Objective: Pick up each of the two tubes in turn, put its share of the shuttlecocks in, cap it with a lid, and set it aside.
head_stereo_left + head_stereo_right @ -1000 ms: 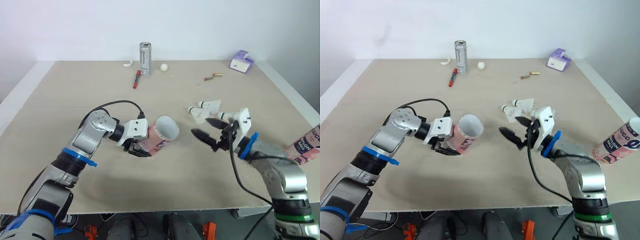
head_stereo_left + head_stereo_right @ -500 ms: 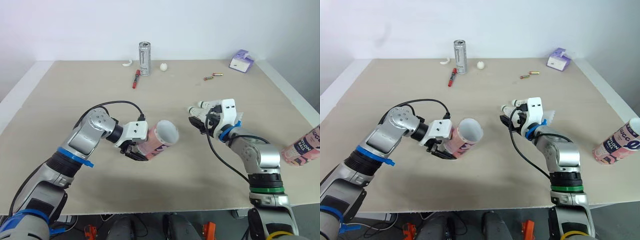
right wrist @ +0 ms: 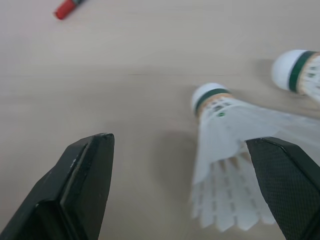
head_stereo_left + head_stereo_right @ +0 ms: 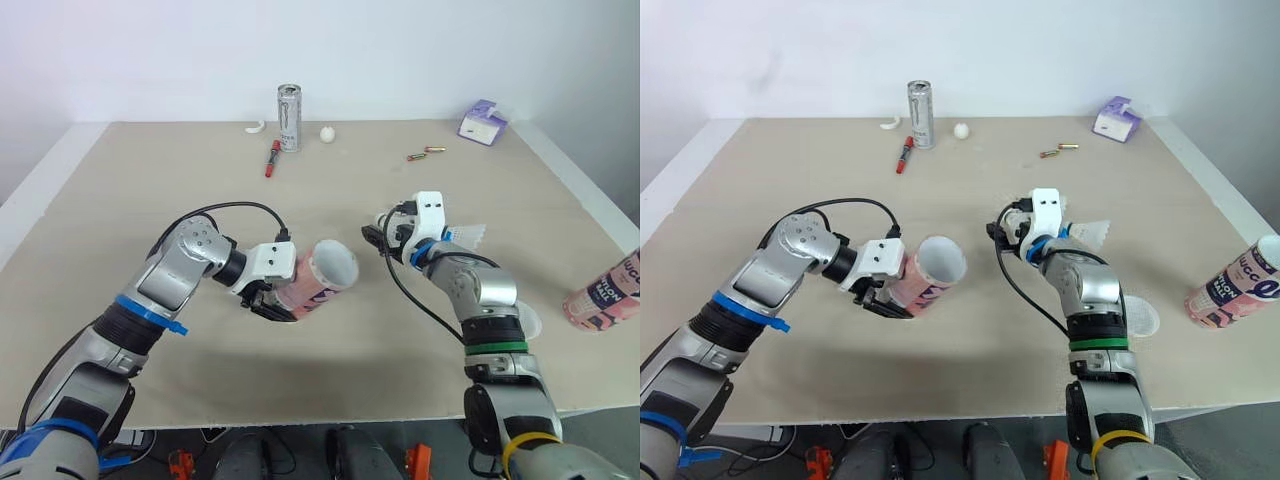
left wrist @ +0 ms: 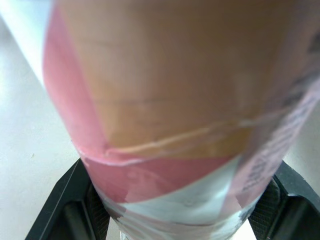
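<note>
While the left hand (image 4: pixel 272 296) clamps the tube (image 4: pixel 325 275) tilted, mouth rightward, presumably for loading, the right hand (image 4: pixel 383 240) gapes wide, empty, around a shuttlecock (image 3: pixel 222 130) on the surface (image 4: pixel 120 200).

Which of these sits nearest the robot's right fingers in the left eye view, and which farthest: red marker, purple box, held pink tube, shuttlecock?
1. Shuttlecock, on the table just ahead of the right gripper's fingers.
2. Pink tube, held, to its left.
3. Red marker, far back, left of centre.
4. Purple box, back right corner.
</note>
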